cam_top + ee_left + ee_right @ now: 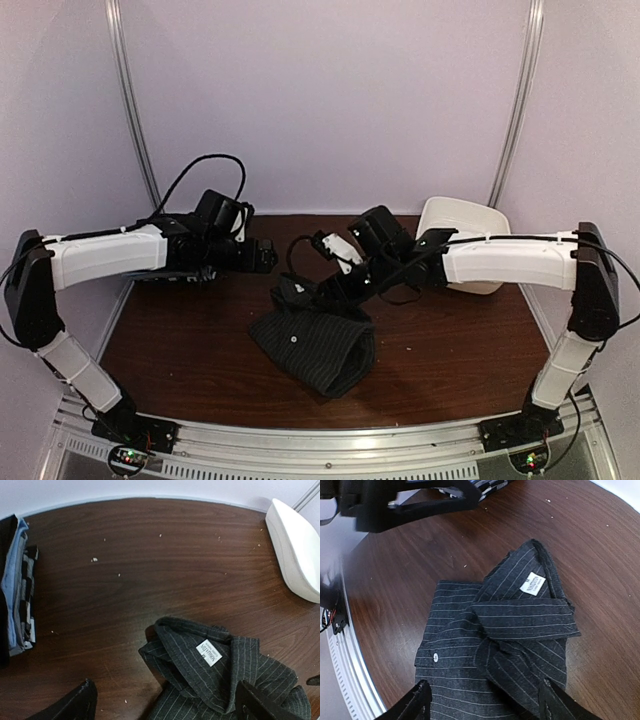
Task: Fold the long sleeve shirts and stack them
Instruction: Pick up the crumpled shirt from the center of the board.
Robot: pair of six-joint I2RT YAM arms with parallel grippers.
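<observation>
One long sleeve shirt (315, 345), charcoal with fine pale pinstripes, lies crumpled in a dark heap on the brown table, collar toward the back. The right wrist view shows its collar, white label (533, 583) and one white button (435, 656). My right gripper (484, 690) hangs open just above the shirt (495, 645), one finger out toward each side of the heap and nothing between them. My left gripper (165, 690) is open behind the collar (200, 660) and holds nothing. In the top view the left gripper (264, 256) is left of the right gripper (298, 290).
A white plastic tub (462, 240) stands at the back right, also in the left wrist view as the tub (295, 550). A pile of folded cloth (17, 585), blue and black-white check, lies at the left under the left arm. The metal rail (320, 445) runs along the near edge.
</observation>
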